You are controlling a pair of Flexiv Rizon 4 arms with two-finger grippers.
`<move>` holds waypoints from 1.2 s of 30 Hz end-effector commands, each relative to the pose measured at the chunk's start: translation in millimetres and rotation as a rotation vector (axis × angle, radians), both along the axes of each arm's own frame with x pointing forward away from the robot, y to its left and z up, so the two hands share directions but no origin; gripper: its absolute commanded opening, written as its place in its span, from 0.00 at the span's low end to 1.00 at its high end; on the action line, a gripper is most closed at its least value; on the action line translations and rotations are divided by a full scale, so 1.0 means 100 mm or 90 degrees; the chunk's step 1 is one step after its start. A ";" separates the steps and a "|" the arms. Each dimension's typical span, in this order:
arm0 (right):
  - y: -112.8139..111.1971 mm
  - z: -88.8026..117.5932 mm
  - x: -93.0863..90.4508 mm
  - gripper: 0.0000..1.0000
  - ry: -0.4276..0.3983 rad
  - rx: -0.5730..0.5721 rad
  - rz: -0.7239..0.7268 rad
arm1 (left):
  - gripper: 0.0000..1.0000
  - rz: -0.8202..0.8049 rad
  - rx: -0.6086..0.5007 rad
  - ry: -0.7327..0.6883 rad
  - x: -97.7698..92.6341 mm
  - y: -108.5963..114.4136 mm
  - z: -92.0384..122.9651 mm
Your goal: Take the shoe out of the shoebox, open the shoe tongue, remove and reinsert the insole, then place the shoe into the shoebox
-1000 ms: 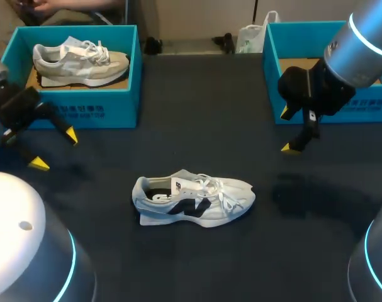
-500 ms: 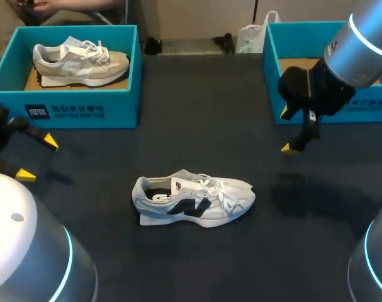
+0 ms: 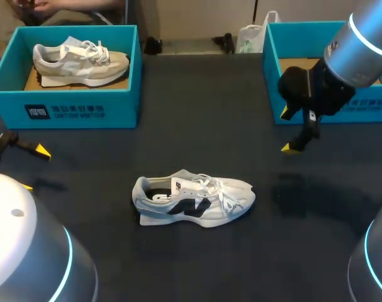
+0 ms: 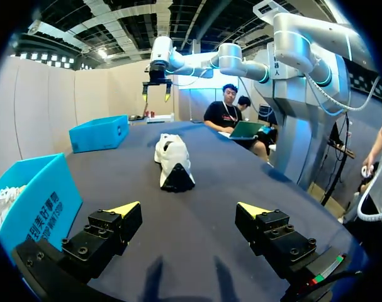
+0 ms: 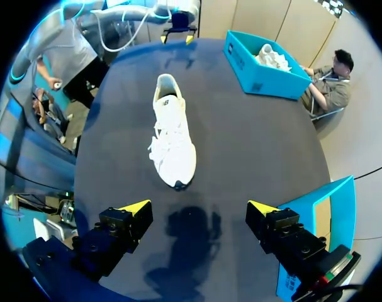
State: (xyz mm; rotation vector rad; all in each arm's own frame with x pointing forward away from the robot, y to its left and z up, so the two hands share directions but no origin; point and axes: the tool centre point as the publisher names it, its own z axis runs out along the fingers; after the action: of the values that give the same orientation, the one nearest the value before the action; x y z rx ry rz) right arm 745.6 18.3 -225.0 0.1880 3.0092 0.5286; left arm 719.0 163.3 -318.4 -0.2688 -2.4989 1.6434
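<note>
I stood by the dark, matte table point(image 3: 197, 113) and saw the white sneaker point(image 3: 194, 200) resting on its sole near the middle, outside both boxes. Its upper looked like soft mesh with smoother panels, and a dark letter patch sat on its side. White laces lay in loose loops over the tongue. The rounded toe pointed toward the right arm's side and the open heel collar toward the left arm's side.

At the far left stood the left shoebox point(image 3: 65, 110), a teal cardboard rectangle with an open top. It held a second sneaker point(image 3: 80, 61), grey-beige and suede-like, lying on a brown cardboard floor. At the far right stood the right shoebox point(image 3: 270, 63), of the same teal card with the same brown floor, partly hidden behind the silvery right arm point(image 3: 360, 44).

The left tool point(image 4: 189, 209) hung low at the table's left edge, in front of the left shoebox. Its 2 blocky black fingers with yellow wedge tips were spread wide, with bare table between them and the sneaker's heel well ahead.

The right tool point(image 3: 287, 131) hung above the table just in front of the right shoebox. Its 2 fingers were likewise spread wide, gripping no object. The sneaker's toe was ahead of it, and a soft shadow lay on the table beneath.
</note>
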 end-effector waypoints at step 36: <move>0.01 -0.01 0.00 1.00 0.000 -0.001 -0.001 | 1.00 0.131 -0.047 -0.011 0.01 -0.06 -0.16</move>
State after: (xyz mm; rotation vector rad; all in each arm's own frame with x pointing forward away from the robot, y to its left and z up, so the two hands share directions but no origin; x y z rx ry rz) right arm 745.6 18.3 -225.0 0.1880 3.0092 0.5286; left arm 726.1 163.5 -327.8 -0.0923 -2.5283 1.7859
